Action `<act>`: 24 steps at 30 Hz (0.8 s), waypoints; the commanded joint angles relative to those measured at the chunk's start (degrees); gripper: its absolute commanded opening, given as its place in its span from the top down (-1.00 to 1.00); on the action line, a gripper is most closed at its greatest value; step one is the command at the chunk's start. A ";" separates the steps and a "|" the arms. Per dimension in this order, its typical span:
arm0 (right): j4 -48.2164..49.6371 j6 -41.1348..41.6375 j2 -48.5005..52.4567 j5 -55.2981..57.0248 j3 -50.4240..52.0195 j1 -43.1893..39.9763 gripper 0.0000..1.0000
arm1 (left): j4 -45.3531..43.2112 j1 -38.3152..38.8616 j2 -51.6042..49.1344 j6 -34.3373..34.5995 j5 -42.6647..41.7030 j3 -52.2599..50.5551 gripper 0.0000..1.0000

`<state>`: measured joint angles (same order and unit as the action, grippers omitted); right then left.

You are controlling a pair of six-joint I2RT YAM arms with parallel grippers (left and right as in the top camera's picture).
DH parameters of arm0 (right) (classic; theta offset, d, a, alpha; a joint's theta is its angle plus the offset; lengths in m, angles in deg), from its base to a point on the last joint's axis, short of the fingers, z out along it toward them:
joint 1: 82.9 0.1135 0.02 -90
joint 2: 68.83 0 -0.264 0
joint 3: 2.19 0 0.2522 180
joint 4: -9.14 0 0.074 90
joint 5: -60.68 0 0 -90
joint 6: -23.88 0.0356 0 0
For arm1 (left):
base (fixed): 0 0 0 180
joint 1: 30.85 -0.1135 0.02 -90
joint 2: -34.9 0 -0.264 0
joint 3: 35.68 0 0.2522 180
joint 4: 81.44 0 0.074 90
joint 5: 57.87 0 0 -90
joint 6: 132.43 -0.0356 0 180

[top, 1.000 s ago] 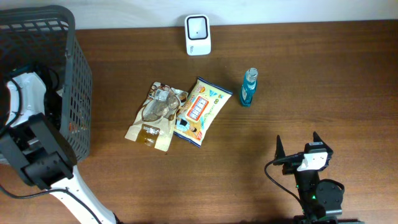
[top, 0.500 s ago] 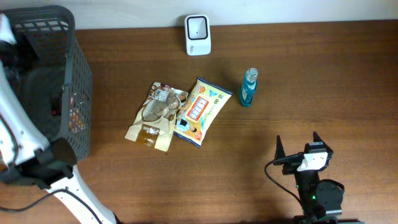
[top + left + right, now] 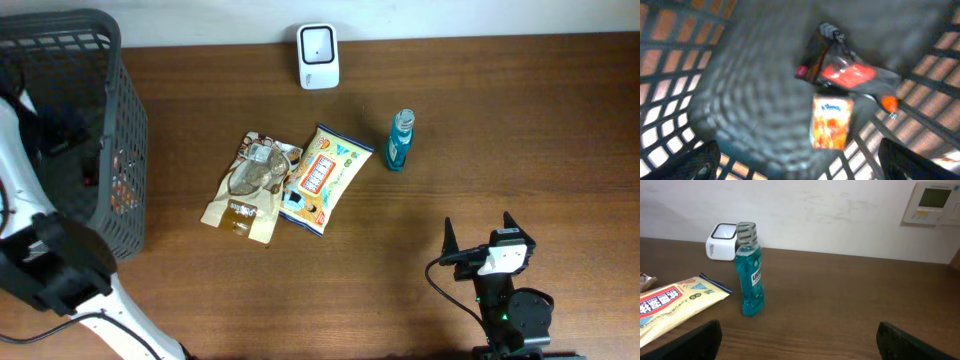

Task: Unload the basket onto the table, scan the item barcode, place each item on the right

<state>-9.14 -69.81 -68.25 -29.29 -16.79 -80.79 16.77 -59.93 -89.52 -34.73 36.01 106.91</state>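
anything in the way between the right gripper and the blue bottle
Nothing visible. Only bare table lies between the right gripper and the blue bottle; the yellow snack bag lies clear of that path.

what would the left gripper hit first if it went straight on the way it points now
Most likely the orange carton lying in the basket, just right of the left gripper's line; otherwise the basket floor beside it. The blur leaves depth unclear.
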 commanded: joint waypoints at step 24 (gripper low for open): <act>-0.13 -0.39 -0.39 0.50 0.52 -0.26 -0.97 | -8.26 -0.59 2.05 -4.33 -19.52 -8.63 1.00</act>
<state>-9.12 -69.78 -68.25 -29.29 -16.79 -80.79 4.55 -60.54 -89.28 -38.57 20.36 85.89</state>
